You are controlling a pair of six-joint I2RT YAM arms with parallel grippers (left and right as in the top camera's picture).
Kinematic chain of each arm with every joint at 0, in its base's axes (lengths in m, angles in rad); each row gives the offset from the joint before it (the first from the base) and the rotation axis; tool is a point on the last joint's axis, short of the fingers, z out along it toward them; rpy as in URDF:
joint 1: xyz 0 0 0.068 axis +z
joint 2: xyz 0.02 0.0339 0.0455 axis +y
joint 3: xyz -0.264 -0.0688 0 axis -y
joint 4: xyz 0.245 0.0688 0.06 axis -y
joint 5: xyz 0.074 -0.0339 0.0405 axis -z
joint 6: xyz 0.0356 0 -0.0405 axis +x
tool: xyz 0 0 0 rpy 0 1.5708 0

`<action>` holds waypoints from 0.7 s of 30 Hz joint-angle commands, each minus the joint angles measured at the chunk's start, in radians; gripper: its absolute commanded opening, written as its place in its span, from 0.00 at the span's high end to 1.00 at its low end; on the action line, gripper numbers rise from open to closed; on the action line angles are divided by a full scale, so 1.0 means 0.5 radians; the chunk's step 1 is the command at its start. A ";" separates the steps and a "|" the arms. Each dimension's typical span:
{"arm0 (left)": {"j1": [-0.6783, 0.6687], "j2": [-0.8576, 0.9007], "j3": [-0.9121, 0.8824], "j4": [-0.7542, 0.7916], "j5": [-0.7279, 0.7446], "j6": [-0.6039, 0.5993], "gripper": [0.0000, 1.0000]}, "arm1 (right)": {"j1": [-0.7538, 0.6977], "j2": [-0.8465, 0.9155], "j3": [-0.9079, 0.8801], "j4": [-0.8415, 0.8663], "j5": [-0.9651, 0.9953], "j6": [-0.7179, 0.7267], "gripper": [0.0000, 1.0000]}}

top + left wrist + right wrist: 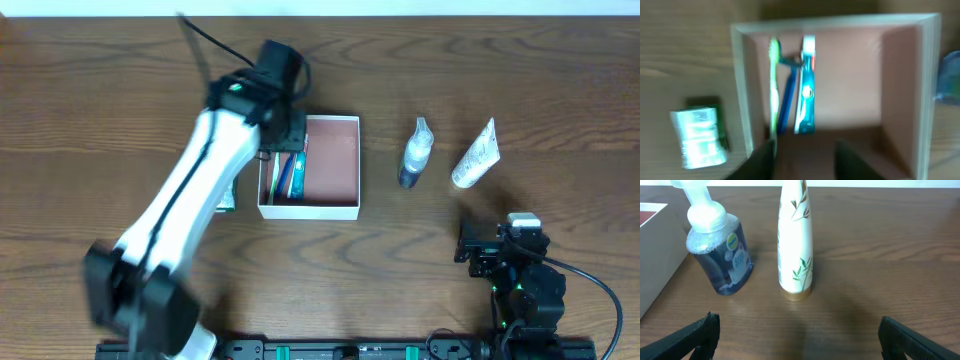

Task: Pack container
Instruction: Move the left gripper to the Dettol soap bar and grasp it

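Brown wooden desk carries the container [335,170] at its centre, with toothbrushes [773,85] and a blue tube [806,95] lying along its left wall. Left hand [805,157] hovers above it, fingers spread and empty. Right hand [797,335] sits wide open near a pump bottle [722,255] and a white tube [796,245].

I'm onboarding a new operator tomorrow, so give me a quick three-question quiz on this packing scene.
1. True or false: the white tube lies inside the container.
2. Which of these lies in the container? A: a green toothbrush. B: a sponge. C: nothing.
3. Fill in: the left gripper and the right gripper are both ___.

Key: 1 false, since the tube lies on the table to the side of the container; 2 A; 3 open.
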 commanded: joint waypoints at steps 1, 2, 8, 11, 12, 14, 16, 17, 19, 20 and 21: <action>0.067 -0.217 0.054 -0.069 -0.259 0.000 0.51 | 0.013 -0.012 -0.006 0.002 -0.014 -0.023 0.01; 0.101 -0.254 0.053 -0.107 -0.332 0.011 0.49 | 0.013 -0.012 -0.006 0.002 -0.014 -0.023 0.01; 0.430 -0.255 -0.031 -0.251 -0.422 0.104 0.33 | 0.013 -0.012 -0.006 0.002 -0.014 -0.023 0.01; 0.628 -0.188 -0.162 -0.213 -0.330 0.156 0.28 | 0.013 -0.012 -0.006 0.002 -0.014 -0.023 0.01; 0.679 -0.158 -0.201 -0.186 -0.240 0.237 0.28 | 0.013 -0.012 -0.006 0.002 -0.014 -0.023 0.01; 0.763 -0.076 -0.274 -0.132 -0.022 0.422 0.28 | 0.013 -0.012 -0.006 0.002 -0.014 -0.023 0.01; 0.806 0.012 -0.323 -0.099 0.140 0.544 0.28 | 0.013 -0.012 -0.006 0.002 -0.014 -0.023 0.01; 0.815 0.051 -0.334 -0.098 0.171 0.580 0.28 | 0.013 -0.012 -0.006 0.002 -0.014 -0.023 0.01; 0.816 0.127 -0.346 -0.091 0.168 0.639 0.28 | 0.013 -0.012 -0.006 0.002 -0.014 -0.023 0.01; 0.816 0.172 -0.349 -0.082 0.168 0.671 0.28 | 0.013 -0.012 -0.006 0.002 -0.014 -0.023 0.01; 0.816 0.210 -0.349 -0.075 0.169 0.682 0.28 | 0.013 -0.012 -0.006 0.002 -0.014 -0.023 0.01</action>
